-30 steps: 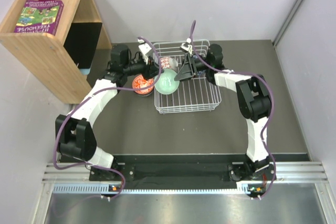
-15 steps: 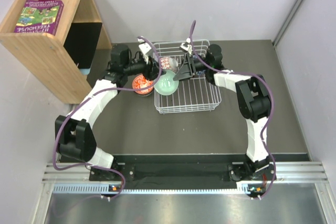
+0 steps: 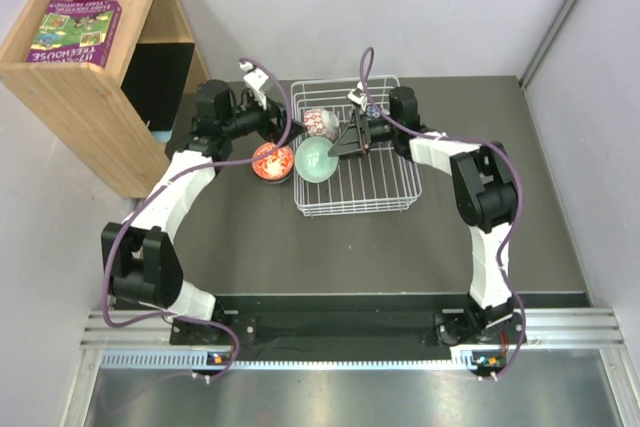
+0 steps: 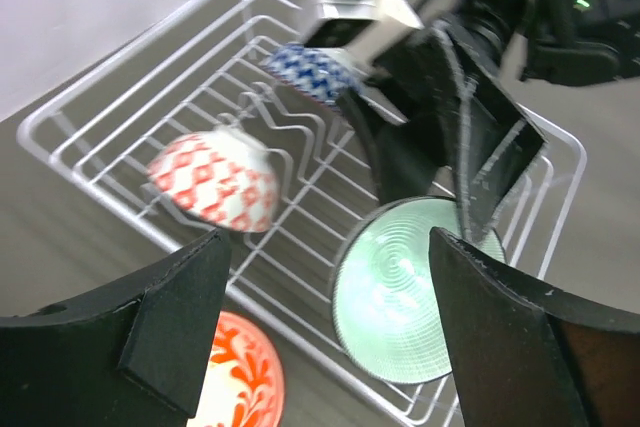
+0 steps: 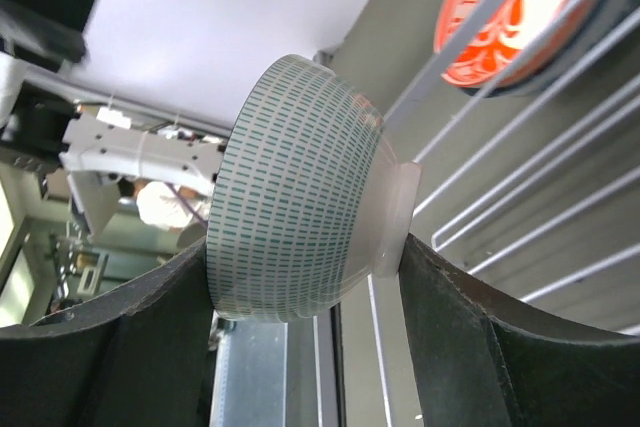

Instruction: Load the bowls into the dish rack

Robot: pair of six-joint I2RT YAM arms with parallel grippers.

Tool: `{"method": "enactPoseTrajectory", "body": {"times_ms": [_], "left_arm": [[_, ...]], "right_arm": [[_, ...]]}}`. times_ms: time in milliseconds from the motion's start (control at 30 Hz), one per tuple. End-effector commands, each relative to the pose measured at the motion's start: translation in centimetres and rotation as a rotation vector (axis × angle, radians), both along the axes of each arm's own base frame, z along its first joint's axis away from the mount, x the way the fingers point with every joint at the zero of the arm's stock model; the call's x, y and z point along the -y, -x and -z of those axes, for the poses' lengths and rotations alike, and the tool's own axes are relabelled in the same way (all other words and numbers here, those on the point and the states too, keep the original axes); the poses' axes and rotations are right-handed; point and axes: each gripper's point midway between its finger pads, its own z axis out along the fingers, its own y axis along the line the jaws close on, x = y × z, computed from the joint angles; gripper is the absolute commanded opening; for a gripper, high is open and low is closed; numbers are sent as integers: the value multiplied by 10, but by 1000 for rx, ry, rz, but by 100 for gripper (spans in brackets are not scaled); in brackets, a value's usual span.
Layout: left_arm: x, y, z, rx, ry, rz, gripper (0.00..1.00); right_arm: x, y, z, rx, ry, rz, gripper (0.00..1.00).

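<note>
My right end effector (image 5: 305,257) pinches the pale green bowl (image 3: 314,158) above the dish rack (image 3: 355,212), left end effector (image 4: 325,282) wide — released unseated, it could topple.

The dark grey worktop (image 3: 380,247) carried a white wire rectangular dish rack (image 3: 380,187) toward its far middle, set flat and square to the edges. Just beside the rack's left side, outside the wires, an orange-red round ceramic bowl (image 3: 272,161) with a white pattern sat mouth up.
</note>
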Motion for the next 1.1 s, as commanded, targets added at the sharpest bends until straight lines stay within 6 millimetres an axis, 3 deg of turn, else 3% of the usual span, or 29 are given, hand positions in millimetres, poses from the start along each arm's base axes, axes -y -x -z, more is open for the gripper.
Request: {"method": "enactPoseTrajectory", "body": {"times_ms": [0, 200, 233, 300, 333, 367, 433, 767, 967, 1067], "left_arm": [[-32, -15, -27, 38, 73, -129, 89], [-81, -23, -12, -45, 134, -249, 99], [-100, -28, -9, -51, 135, -293, 99], [-111, -26, 0, -77, 137, -325, 99], [-121, -26, 7, -93, 137, -349, 99], [-126, -25, 10, -99, 137, -361, 99], [-136, -20, 17, -117, 147, -375, 99], [-153, -8, 46, -154, 60, -428, 99], [-157, 1, 56, -148, 27, -426, 99], [-157, 6, 60, -151, 23, -423, 99]], "right_arm": [[7, -8, -50, 194, -31, 54, 0], [19, -15, -73, 269, -31, 132, 0], [23, -16, -77, 279, -27, 149, 0], [29, -24, -80, 332, -5, 195, 0], [34, -28, -68, 283, 77, 242, 0], [36, -33, -71, 388, 104, 251, 0], [42, -36, -73, 401, 142, 299, 0], [85, -68, -83, 691, 514, 552, 0], [93, -65, -91, 927, 759, 549, 0], [93, -62, -83, 1033, 894, 516, 0]]}}
